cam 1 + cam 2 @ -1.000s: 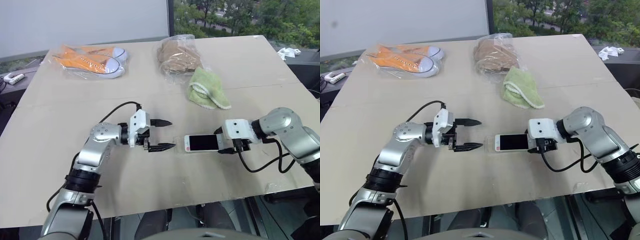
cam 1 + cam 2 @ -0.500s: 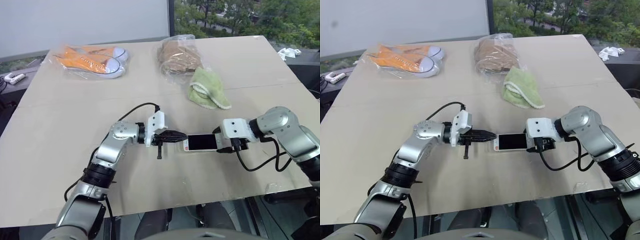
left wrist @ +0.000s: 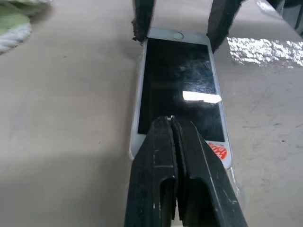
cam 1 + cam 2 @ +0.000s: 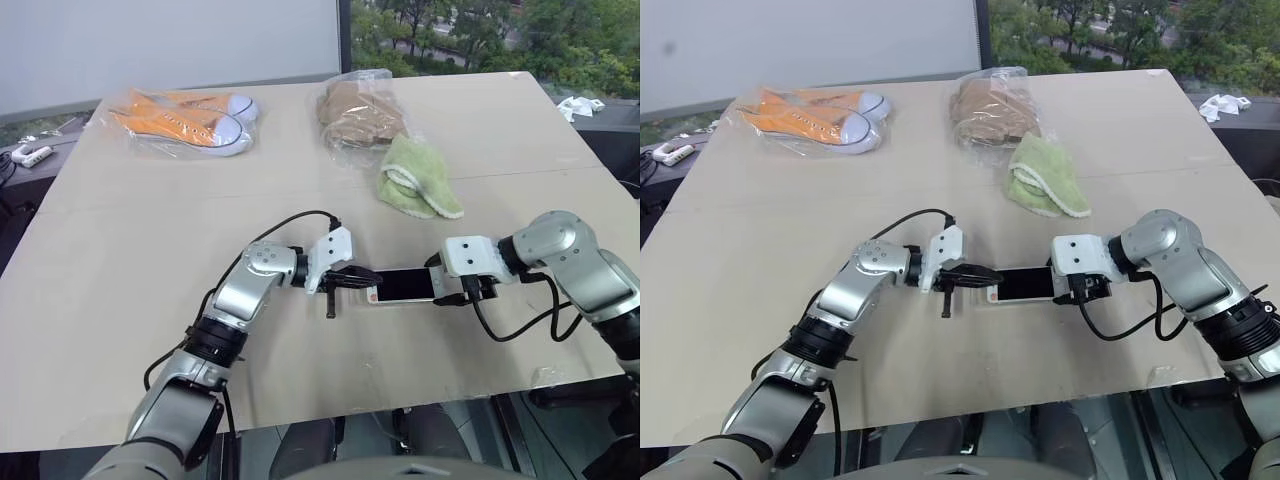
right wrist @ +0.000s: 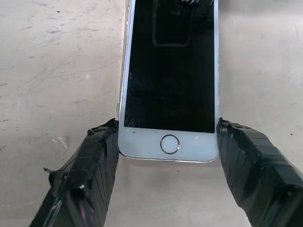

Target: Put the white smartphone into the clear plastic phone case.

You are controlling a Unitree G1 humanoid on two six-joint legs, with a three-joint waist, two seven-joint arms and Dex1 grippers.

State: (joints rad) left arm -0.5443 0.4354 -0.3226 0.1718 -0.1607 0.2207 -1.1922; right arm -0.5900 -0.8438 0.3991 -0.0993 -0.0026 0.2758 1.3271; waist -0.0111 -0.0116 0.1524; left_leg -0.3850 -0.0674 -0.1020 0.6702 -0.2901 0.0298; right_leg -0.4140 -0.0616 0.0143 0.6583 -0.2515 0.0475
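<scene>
The right gripper (image 5: 168, 142) clasps the white smartphone (image 5: 170, 71) by its long edges at the home-button end, one black finger (image 5: 87, 165) pressed to each side. The phone lies flat on the worktop (image 4: 300, 200), screen up, between the two arms. From the opposite end the left gripper (image 3: 174, 124) reaches in with its fingers clenched tight together, their tips over the screen near the end with the red mark (image 3: 217, 150). A glossy clear rim shows beside that end of the phone in the left wrist view; whether this is the clear plastic phone case cannot be told. Farther off on the worktop lie a green cloth (image 4: 415, 180), a bagged brown item (image 4: 355, 110) and bagged orange sneakers (image 4: 185, 118).
</scene>
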